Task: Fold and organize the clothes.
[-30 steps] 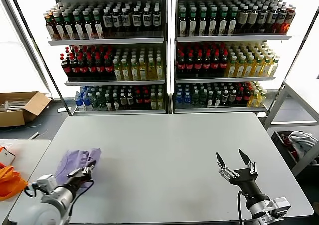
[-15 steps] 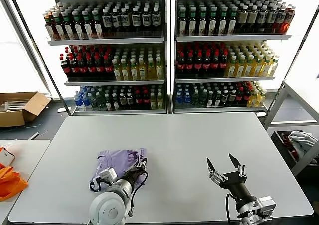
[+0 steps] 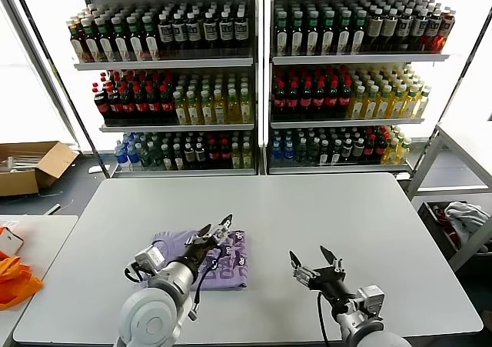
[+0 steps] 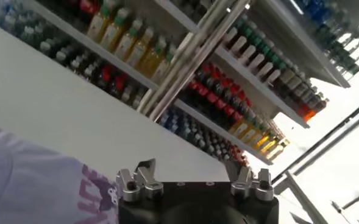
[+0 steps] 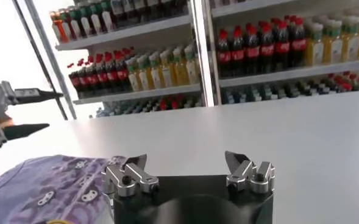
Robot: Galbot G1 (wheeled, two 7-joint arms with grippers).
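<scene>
Spreading a lavender T-shirt (image 3: 206, 259), print side up, on the grey surface (image 3: 323, 208): left claw (image 3: 215, 228) open just above it, right claw (image 3: 315, 258) open nearby. Best flattened before folding, each claw taking an opposite edge. Dragged from the left edge to mid-surface within a second; right claw closer too.

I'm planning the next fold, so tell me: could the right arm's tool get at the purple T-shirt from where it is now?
Probably yes. The right tool hovers open over bare table, beside the T-shirt. Nothing lies between them. The left tool is open above the shirt's far part, so the near right edge looks free.
</scene>
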